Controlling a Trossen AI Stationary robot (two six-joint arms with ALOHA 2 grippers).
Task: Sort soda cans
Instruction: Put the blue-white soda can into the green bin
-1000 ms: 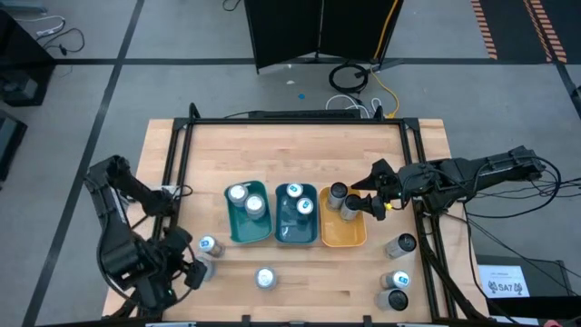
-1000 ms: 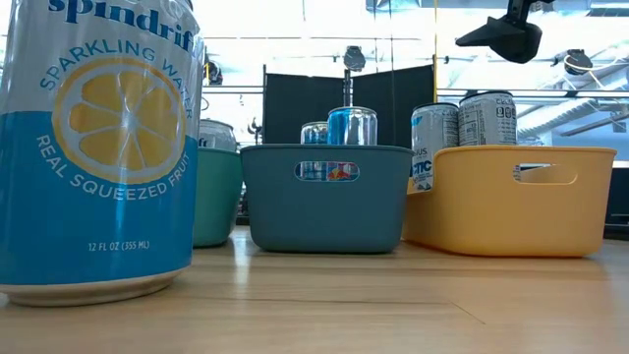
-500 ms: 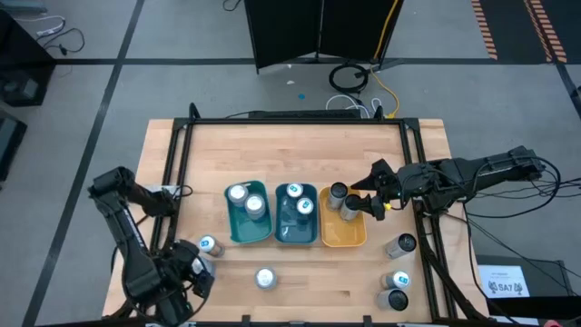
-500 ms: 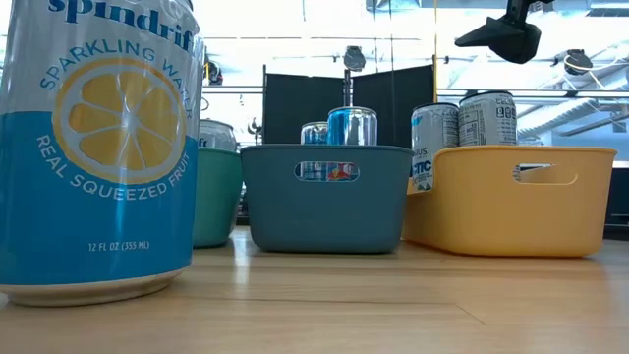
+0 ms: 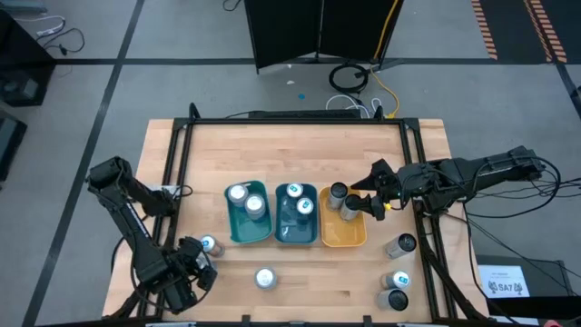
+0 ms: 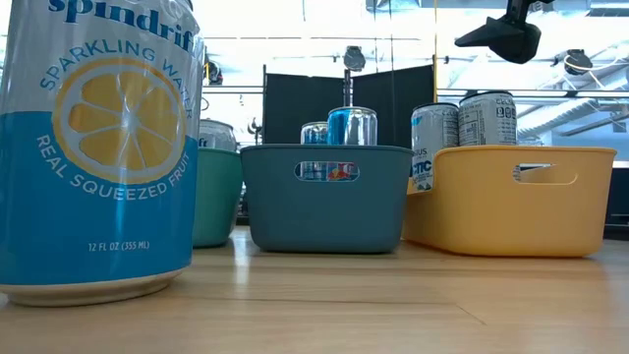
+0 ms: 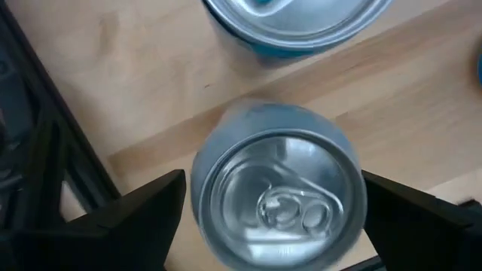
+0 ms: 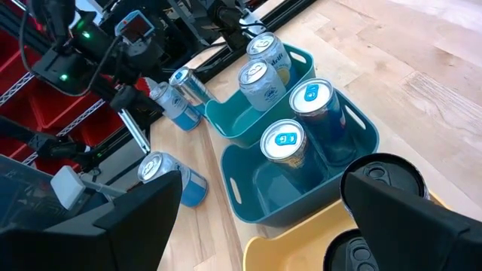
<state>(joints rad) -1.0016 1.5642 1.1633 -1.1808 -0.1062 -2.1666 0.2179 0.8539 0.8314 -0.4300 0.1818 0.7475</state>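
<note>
Wooden table (image 5: 290, 154): three trays (image 5: 296, 218).

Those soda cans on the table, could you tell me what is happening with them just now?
The robot is sorting soda cans into three trays. The left hand is at the table's near-left corner, open with its fingers either side of a plain silver-topped can standing on the wood. The right hand hovers open above the orange tray, which holds two dark-topped cans. The green tray and teal tray hold two cans each; several more wait on the table.
</note>
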